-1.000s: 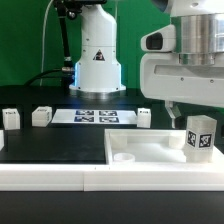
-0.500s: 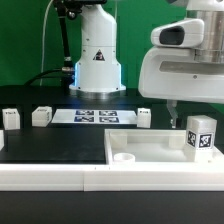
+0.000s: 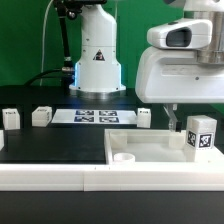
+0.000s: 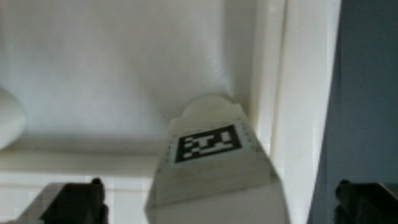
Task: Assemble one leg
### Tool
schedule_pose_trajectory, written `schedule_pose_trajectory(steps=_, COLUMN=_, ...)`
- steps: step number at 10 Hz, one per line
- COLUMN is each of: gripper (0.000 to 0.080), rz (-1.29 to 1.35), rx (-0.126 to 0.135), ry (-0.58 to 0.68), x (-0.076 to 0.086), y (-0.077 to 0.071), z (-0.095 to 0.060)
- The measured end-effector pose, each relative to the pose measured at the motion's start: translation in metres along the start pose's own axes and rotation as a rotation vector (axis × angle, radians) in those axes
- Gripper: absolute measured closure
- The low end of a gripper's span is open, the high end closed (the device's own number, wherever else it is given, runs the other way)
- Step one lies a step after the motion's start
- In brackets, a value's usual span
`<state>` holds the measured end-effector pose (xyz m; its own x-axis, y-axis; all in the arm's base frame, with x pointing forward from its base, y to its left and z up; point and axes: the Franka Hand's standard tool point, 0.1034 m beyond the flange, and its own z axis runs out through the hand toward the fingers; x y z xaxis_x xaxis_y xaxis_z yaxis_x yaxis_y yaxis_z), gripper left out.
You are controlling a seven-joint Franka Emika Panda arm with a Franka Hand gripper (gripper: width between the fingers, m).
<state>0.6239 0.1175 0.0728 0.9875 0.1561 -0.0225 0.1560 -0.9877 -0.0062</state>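
The leg (image 3: 201,135), a white post with a black-and-white tag, stands upright on the large flat white panel (image 3: 150,150) near its corner at the exterior view's right. My gripper (image 3: 193,113) hangs just above it, with one dark finger (image 3: 171,116) showing beside the leg. In the wrist view the leg (image 4: 217,150) lies between my gripper's (image 4: 219,205) two dark fingertips (image 4: 75,203), with a gap on each side. The jaws are open and hold nothing.
Three more small white tagged posts stand on the black table behind the panel (image 3: 10,118), (image 3: 41,116), (image 3: 145,118). The marker board (image 3: 92,116) lies in front of the robot base (image 3: 97,60). A long white bar (image 3: 60,178) runs along the front.
The arm's wrist has turned in place above the leg. The leg and the other parts have not moved, and the jaws stay open.
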Motion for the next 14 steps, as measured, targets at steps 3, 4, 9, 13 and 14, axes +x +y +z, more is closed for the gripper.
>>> schedule_pose_trajectory(steps=3, gripper=0.0383, rz=-0.006, rx=0.001, ry=0.0, x=0.0, y=0.0, z=0.0)
schedule_pose_trajectory(steps=4, gripper=0.0383, rz=-0.005, rx=0.001, ry=0.0, x=0.0, y=-0.0001, z=0.0)
schedule_pose_trajectory(steps=9, gripper=0.0509, rz=0.153, rx=0.014, ry=-0.003, x=-0.0003, y=-0.0007, z=-0.0001)
schedule_pose_trajectory(steps=13, gripper=0.0508, rz=0.571, rx=0.064, ry=0.021, x=0.0012, y=0.0004, z=0.0002)
schedule_pose_trajectory(steps=14, gripper=0.0508, rz=0.666, rx=0.075, ry=0.033, x=0.0007, y=0.0009, z=0.0002)
